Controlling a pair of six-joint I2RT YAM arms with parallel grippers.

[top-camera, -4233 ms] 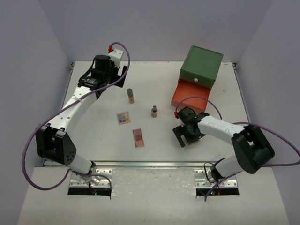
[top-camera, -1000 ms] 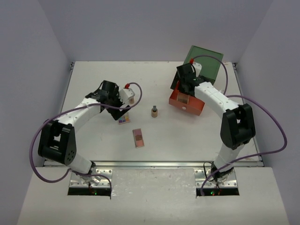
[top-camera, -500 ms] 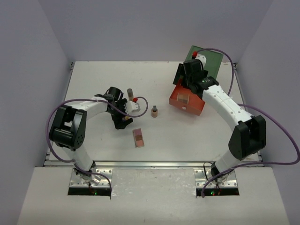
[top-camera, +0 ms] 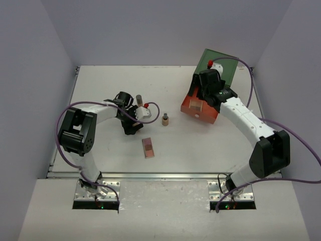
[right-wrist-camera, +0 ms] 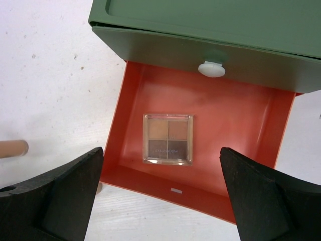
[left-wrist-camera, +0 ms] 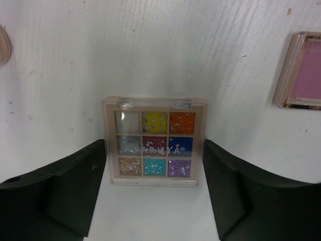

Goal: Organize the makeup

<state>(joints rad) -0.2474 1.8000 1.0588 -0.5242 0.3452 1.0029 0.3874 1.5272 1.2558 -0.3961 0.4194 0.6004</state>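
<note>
**Glitter palette between the left jaws, brown one lying in the orange drawer**

From overhead, the left gripper (top-camera: 131, 123) is down on the table (top-camera: 100, 85), mid-left, and hides whatever is under it. Its wrist cam fills that in. There's a multicolour palette (left-wrist-camera: 154, 141) with nine glitter pans lying flat on the table, and a finger on each side. The pads look like they're touching both edges, so I'd call it gripped. A pink palette (left-wrist-camera: 305, 70) lies off to one side, apart from it.

A tan tube (top-camera: 139, 102) stands just behind that gripper, and a second tan tube (top-camera: 165, 119) stands to its right.

The right gripper (top-camera: 199, 96) hangs over the orange drawer (top-camera: 210, 114), which is pulled out of the green box (top-camera: 228, 68). Only its wrist cam shows the inside properly. The jaws are spread wide with nothing between them, and a brown palette (right-wrist-camera: 167, 139) lies flat mid-drawer, clear of the walls.
</note>
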